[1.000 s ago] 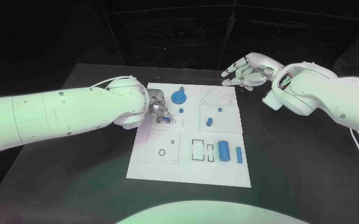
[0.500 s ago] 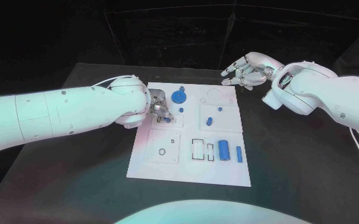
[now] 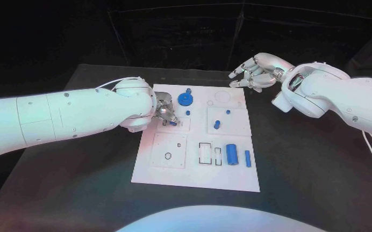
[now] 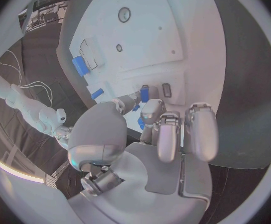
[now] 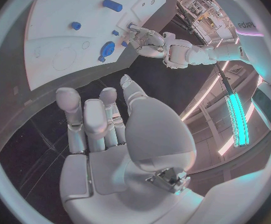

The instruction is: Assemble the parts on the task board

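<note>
I see almost no change over the last second: my left hand [image 3: 161,109] has stayed on the upper-left part of the task board [image 3: 198,178], and its fingers [image 4: 143,118] pinch a small blue part [image 4: 144,93] at a slot there. I judge the insertion is in progress, not finished. My right hand [image 3: 254,73] still hovers over the table [image 3: 310,178] past the board's upper-right corner, fingers loosely curled and holding nothing. The blue gear [image 3: 185,100] sits near the top, and the blue cylinder [image 3: 231,154] lies at lower right of the board, both unmoved.
</note>
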Tool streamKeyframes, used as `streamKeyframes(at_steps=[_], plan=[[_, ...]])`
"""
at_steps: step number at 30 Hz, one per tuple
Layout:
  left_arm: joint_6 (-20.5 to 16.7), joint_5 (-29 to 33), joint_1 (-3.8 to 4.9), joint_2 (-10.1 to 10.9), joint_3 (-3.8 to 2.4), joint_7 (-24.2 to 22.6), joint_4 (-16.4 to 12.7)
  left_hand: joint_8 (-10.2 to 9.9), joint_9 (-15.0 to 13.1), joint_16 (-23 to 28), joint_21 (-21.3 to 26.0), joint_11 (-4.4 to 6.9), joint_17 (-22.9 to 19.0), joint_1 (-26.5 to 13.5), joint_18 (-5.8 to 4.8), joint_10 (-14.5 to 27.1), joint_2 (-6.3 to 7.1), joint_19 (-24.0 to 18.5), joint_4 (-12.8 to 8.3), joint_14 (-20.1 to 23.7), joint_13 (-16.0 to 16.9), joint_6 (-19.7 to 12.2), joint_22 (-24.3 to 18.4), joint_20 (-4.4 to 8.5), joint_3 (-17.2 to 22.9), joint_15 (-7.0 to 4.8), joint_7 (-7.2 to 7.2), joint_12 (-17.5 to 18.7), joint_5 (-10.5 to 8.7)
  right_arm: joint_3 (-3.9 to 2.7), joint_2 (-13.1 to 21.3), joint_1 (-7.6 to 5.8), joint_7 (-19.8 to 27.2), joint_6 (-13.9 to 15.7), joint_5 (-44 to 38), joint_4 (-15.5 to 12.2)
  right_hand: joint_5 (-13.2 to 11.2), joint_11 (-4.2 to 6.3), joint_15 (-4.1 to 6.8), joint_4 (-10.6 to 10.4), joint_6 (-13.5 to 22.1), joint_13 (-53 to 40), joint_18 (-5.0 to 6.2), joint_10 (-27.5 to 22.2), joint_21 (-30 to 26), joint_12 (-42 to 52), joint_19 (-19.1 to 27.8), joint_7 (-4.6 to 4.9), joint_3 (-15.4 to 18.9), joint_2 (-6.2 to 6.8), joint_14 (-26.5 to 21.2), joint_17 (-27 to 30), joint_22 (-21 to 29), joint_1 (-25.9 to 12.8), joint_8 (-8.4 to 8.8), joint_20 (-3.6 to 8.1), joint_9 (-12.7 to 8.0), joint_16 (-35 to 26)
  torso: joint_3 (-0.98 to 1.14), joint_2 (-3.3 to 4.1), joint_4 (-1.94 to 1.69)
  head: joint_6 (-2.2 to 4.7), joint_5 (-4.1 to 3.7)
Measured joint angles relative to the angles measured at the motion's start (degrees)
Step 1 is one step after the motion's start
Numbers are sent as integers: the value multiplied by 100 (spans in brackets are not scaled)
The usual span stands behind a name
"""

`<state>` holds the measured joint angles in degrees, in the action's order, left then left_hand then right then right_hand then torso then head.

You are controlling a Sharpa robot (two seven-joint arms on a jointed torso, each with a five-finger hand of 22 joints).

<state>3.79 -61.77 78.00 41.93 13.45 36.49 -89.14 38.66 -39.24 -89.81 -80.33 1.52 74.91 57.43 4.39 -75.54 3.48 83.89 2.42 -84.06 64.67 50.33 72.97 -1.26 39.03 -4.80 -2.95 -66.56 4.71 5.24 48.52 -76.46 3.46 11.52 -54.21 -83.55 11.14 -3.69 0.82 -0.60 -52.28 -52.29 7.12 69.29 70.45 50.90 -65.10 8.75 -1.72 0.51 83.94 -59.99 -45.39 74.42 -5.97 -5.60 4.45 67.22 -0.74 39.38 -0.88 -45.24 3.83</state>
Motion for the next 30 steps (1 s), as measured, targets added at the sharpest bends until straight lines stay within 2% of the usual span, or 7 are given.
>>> streamKeyframes(at_steps=[22, 26, 30], plan=[[105, -12, 2, -24, -5, 4, 35, 22, -12, 0, 0, -2, 0, -41, 0, 2, 13, 0, -5, 0, -5, -17, -11, 0, 39, 0, 20, 0, -6, 1, -52, 0, 1, -19, -25, 51, 0, 21, 0, 0, 0, 55, 0, -21, -63, -56, 62, 0, 0, 0, 0, 36, 103, 0, -19, 19, 0, -53, 1, 2, -2, 2, 7], [119, 58, 4, -74, -5, 4, 114, 49, -24, 0, 0, -10, 0, -130, 0, 10, -75, 0, 12, 0, -30, -17, -22, 0, 102, 0, 20, 0, -7, 1, -58, 0, 2, -22, -25, 54, 0, 21, 0, 0, 0, 59, 0, -21, -63, -55, 82, 0, 0, 0, 0, 41, 114, 0, -19, -2, 0, -53, 2, 3, -2, 2, 8], [152, 148, 9, -122, -8, 7, 184, 86, -33, 0, 0, -10, 0, -150, 0, 10, -93, 0, -5, 0, -38, -17, -23, 0, 148, 0, 20, 0, -7, 1, -63, 0, 1, -26, -26, 54, 0, 21, 0, 0, 0, 59, 1, -21, -63, -55, 82, 0, 0, 0, 0, 41, 114, 0, -18, -2, 0, -53, 3, 7, -1, -4, 8]])
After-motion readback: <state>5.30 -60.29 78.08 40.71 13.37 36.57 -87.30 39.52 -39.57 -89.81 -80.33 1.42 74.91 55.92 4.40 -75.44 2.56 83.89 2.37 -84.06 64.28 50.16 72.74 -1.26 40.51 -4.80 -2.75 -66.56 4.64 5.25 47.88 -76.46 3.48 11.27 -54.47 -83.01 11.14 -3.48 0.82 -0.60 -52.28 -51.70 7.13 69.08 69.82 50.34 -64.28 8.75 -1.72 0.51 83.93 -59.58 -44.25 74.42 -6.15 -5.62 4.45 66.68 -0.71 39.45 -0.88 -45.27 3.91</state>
